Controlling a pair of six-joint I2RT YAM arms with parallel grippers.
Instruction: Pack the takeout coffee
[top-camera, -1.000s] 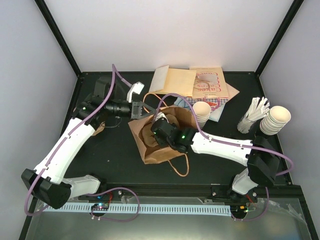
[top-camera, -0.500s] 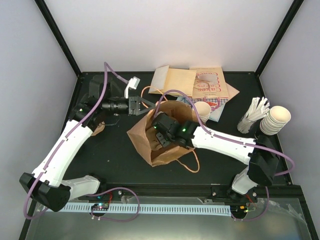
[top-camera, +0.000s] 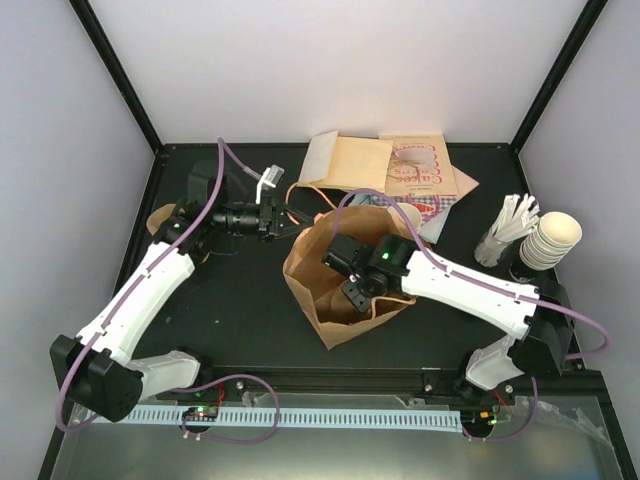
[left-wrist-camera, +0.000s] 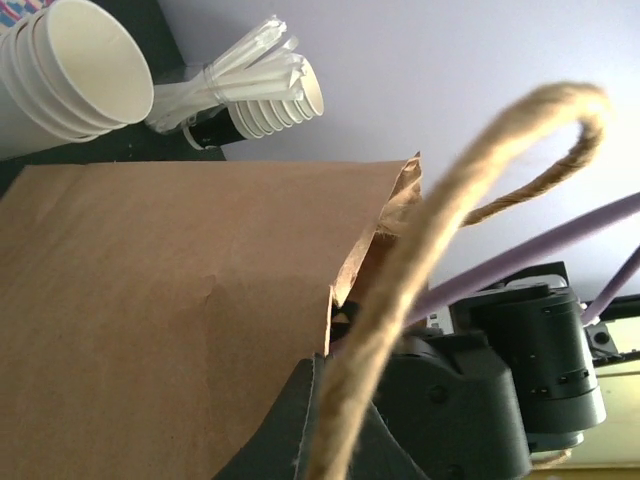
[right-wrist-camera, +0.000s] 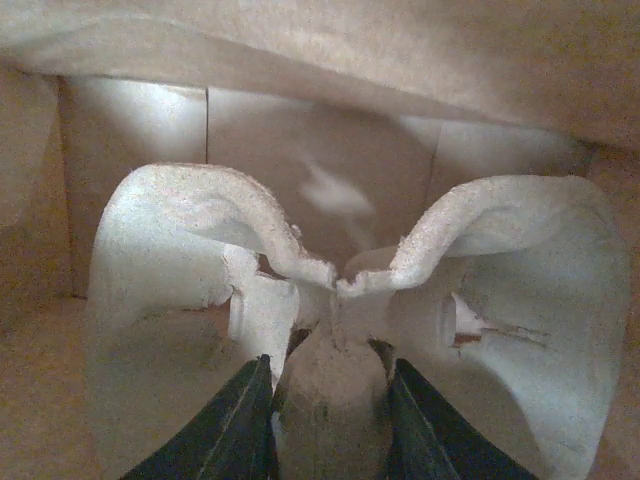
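On the black tabletop (top-camera: 230, 300), a stack of empty paper cups stands just past the far right rim of the brown paper bag (top-camera: 318, 312). I judge it a light, thin-walled stack, likely to dent or tip, best held gently around its upper wall. The bag hides most of it from above, but the left wrist view shows it open, with no lid. Inside the bag the right gripper (right-wrist-camera: 328, 378) is clamped on the centre post of a pulp carrier (right-wrist-camera: 180, 260); the left gripper (top-camera: 288, 214) is pinched shut on the bag's rim (left-wrist-camera: 440, 200).

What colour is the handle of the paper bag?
Light tan, like twisted cord. The handle shows best in the left wrist view.
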